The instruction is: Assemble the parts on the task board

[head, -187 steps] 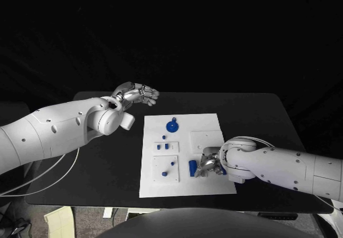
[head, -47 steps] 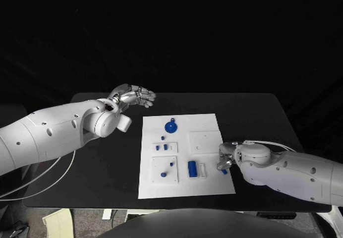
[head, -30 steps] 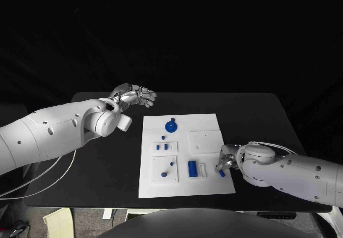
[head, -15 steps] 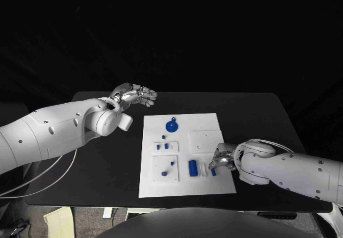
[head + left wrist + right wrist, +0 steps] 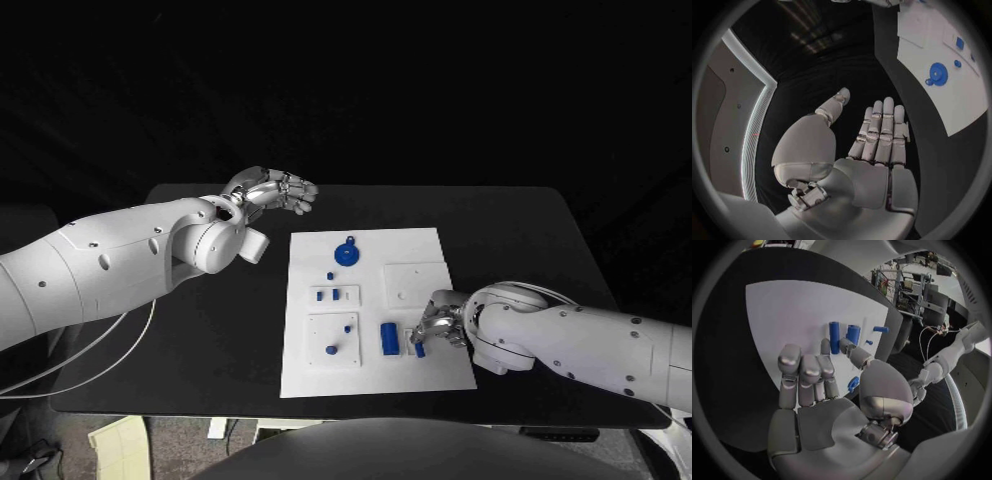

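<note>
While the left hand (image 5: 271,189) is raised above the far left corner of the black table (image 5: 534,220), well apart from the task board (image 5: 368,380), its fingers (image 5: 879,125) lie straight, side by side, with the thumb set off to one side; it holds nothing. The left wrist view confirms a bare palm, with the board off to one side bearing a blue disc-shaped part (image 5: 936,75).

At the board's near right portion, the right hand (image 5: 437,325) is low over the white surface. In the right wrist view the thumb and a fingertip (image 5: 846,346) meet at a short blue cylinder (image 5: 853,333), which stands beside a longer blue cylinder (image 5: 835,337) on the board. Whether the short cylinder is pinched or only touched cannot be told. A further blue part (image 5: 853,384) shows between the thumb and the fingers, partly hidden by the hand. The remaining fingers are curled loosely over the board.

On the board in the head view: the blue disc-shaped part (image 5: 348,252) lies near the far end, with a small blue part (image 5: 330,276) just beside it. A small raised white plate (image 5: 335,296) at mid-board carries two small blue pegs. A second raised plate (image 5: 335,339) nearer the robot carries small blue parts. The longer blue cylinder (image 5: 388,338) lies right of that plate, near the right hand.
</note>
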Controlling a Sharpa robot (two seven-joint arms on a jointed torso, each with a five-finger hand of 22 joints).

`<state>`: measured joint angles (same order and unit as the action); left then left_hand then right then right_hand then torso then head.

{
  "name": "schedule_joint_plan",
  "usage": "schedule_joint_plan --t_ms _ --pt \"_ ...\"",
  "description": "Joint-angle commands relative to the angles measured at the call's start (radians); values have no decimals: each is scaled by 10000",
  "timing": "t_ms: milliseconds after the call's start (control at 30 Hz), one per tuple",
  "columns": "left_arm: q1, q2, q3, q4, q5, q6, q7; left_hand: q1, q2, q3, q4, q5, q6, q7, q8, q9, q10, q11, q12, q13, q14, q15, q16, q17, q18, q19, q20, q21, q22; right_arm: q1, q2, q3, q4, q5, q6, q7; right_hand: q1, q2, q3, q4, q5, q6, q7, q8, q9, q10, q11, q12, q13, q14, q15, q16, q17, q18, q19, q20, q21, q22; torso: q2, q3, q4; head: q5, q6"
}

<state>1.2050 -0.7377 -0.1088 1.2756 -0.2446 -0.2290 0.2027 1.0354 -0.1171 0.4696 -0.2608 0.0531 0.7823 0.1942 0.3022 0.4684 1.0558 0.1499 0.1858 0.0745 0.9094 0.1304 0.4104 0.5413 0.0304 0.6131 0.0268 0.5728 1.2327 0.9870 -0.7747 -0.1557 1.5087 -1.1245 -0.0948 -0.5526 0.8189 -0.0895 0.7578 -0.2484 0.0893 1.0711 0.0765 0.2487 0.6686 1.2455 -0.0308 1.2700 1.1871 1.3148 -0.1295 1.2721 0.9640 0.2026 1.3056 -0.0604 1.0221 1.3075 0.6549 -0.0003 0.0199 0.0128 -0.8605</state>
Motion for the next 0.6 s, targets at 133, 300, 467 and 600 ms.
schedule_joint_plan --t_ms 133,300,467,600 --pt "7 15 7 38 -16 103 63 -67 -7 3 63 -18 -38 -3 51 -12 0 38 -51 -13 85 -11 -62 15 199 36 24 -38 12 -6 175 -2 -223 140 121 123 -86 3 -35 -21 66 48 29 -23 -10 31 -1 -72 -14 -10 -47 -56 -10 592 45 -26 22 74 3 5 13 -8 4" --pt "7 12 7 41 -17 105 65 -66 -8 3 63 -18 -38 -3 51 -13 -1 38 -52 -13 86 -11 -63 16 199 36 24 -39 13 -18 290 -3 -349 117 170 180 -91 8 -40 -22 71 46 30 -24 -11 36 -1 -68 -7 -11 -47 -57 -11 592 44 -27 21 74 7 9 0 19 -2" --pt "7 24 7 47 -17 130 58 -66 -7 3 63 -18 -39 -3 51 -13 -1 39 -52 -13 86 -11 -65 18 199 36 24 -39 15 -23 352 -3 -464 117 205 193 -96 11 -45 -22 75 45 30 -26 -12 26 -1 -77 -17 -11 -47 -58 -11 592 43 -28 20 73 3 12 -1 47 -9" --pt "7 13 7 41 -17 124 51 -69 -5 2 65 -19 -40 -3 52 -14 -1 40 -52 -13 87 -11 -67 21 199 37 24 -40 17 -23 412 -2 -516 117 236 207 -117 14 -66 -22 83 41 32 -31 -14 22 1 -80 -16 -14 -47 -63 -13 592 40 -29 16 71 3 8 3 52 -14"
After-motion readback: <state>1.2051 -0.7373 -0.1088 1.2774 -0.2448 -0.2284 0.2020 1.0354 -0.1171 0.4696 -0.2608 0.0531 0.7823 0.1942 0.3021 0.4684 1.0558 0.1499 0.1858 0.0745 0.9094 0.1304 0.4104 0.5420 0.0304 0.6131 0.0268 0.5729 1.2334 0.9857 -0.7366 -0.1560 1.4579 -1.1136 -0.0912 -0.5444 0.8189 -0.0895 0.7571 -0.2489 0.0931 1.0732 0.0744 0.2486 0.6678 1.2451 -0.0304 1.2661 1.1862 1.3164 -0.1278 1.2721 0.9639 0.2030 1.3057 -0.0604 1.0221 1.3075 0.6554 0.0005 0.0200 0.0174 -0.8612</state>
